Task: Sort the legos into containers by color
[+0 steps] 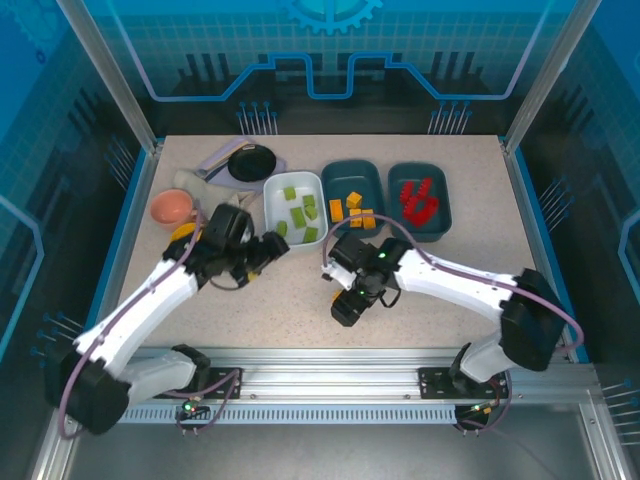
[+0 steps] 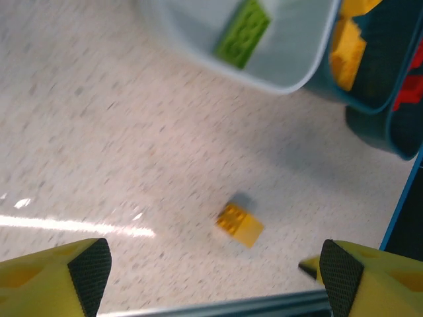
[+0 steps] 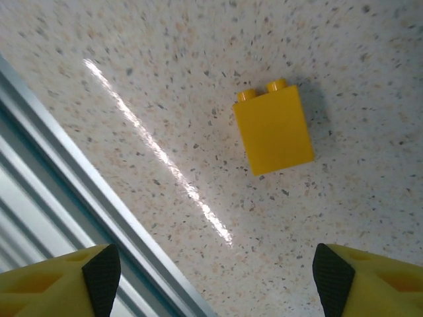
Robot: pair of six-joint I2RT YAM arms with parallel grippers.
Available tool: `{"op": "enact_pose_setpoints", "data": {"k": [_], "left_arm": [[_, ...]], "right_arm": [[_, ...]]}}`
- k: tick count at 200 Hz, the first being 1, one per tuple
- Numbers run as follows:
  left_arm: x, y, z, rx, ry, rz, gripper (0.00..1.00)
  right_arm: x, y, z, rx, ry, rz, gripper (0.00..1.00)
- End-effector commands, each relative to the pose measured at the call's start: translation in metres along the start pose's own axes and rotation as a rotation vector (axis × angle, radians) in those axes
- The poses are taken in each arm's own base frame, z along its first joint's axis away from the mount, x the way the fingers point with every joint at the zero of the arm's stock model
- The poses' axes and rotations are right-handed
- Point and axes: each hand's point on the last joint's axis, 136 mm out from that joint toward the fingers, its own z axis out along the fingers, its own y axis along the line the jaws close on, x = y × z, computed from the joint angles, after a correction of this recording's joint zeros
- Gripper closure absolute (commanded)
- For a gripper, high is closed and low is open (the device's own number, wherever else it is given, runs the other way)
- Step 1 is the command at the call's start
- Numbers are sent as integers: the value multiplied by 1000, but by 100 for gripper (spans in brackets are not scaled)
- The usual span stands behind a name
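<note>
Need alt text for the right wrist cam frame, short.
A single yellow lego brick lies on its side on the speckled table, its two studs facing the top of the view. The right pincer stands open with nothing in it, its tips in the bottom corners, and a metal rail crosses the lower left.

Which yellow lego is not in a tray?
The yellow lego lying on its side on the bare table, in front of the open right gripper. The other yellow ones are in the middle teal tray.
</note>
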Motion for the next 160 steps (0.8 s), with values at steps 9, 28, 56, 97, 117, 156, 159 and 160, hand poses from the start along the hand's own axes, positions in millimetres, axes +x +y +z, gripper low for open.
{"op": "enact_pose_setpoints", "data": {"k": [9,28,56,97,117,156,159,160], "left_arm": [[26,29,-15,32,13,-98,13],[32,39,-21,44,0,-115,13],[33,43,-26,55,-17,-127,13],[33,40,-30,66,-22,-114,13],[34,37,-31,84,-20,-105,13],[37,38,-30,104,-11,-103,13],[37,37,-30,105,-11,-103,13],[37,38,-30,104,-11,-102,13]], "right_arm": [[-7,-8,19,83,106,-79,20],[-12,-18,31,136,135,-88,20],[-20,-27,42,182,162,-94,20],[-23,-26,59,169,188,-107,26],[-24,-27,66,167,197,-106,33],[-30,-28,69,159,185,-72,51],[-30,-28,69,158,183,-68,52],[-30,-28,69,157,182,-69,53]]}}
